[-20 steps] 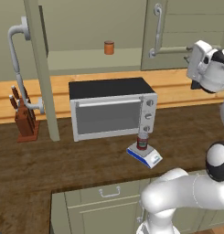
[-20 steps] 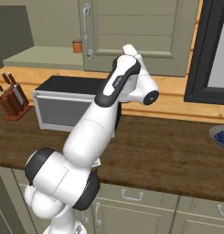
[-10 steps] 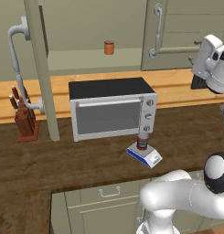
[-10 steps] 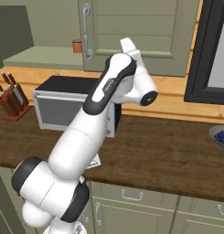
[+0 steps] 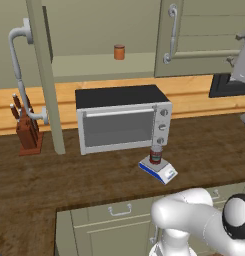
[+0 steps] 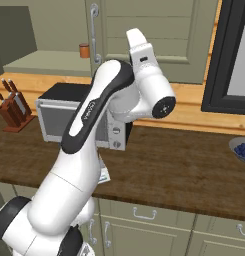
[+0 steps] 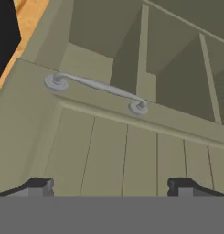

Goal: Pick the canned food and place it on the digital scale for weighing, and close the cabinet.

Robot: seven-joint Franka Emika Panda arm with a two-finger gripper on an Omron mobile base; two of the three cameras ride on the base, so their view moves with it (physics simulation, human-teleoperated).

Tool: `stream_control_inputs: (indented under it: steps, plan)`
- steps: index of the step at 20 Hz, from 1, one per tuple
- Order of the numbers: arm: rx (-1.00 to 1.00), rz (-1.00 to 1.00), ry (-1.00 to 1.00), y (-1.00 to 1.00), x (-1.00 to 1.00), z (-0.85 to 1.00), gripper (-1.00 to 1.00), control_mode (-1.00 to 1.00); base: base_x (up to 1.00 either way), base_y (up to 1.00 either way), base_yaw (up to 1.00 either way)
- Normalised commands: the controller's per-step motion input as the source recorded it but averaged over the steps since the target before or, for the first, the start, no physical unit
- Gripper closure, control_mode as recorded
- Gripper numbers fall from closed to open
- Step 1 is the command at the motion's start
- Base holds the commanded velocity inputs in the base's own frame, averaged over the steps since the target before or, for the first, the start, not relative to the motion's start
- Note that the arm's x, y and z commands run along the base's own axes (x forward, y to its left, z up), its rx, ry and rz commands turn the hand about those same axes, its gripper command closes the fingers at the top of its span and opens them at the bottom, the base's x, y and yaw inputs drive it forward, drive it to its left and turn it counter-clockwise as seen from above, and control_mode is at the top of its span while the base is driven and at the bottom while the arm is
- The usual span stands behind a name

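Two fingertips [image 7: 38, 186] spread wide (nothing between them), hand [image 7: 111, 188] facing the cabinet [image 7: 131, 151] door, below its handle [image 7: 97, 87].

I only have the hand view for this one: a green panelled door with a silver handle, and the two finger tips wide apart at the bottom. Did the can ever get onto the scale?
Observer: Yes. In the left base view the can stands upright on the scale, on the counter in front of the toaster oven.
Operator: Is the cabinet shut on the other side?
Observer: No. The left door stands wide open, edge-on to that camera.
Operator: Anything left inside?
Observer: An orange-brown cylinder stands on the shelf.
Operator: And the door I am looking at?
Observer: From the left base view the right door is not swung out as the left one is; I cannot tell whether it is fully shut.
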Motion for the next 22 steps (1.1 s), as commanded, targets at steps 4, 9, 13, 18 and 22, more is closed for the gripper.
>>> stream_control_inputs:
  steps: [4,9,13,18,22]
  plan:
    - [0.15,0.26,0.02,0.52,-0.95,0.23,-1.00,-1.00,0.00,0.00,0.00]
    - [0.21,0.26,0.00,0.92,-0.47,-0.34,-1.00,-1.00,0.00,0.00,0.00]
    - [0.28,0.19,-0.04,0.99,-0.10,-0.70,-1.00,-1.00,0.00,0.00,0.00]
    - [0.19,0.09,-0.14,1.00,0.00,-0.62,-1.00,-1.00,0.00,0.00,0.00]
    - [0.06,0.02,-0.18,1.00,-0.17,-0.21,-1.00,-1.00,0.00,0.00,0.00]
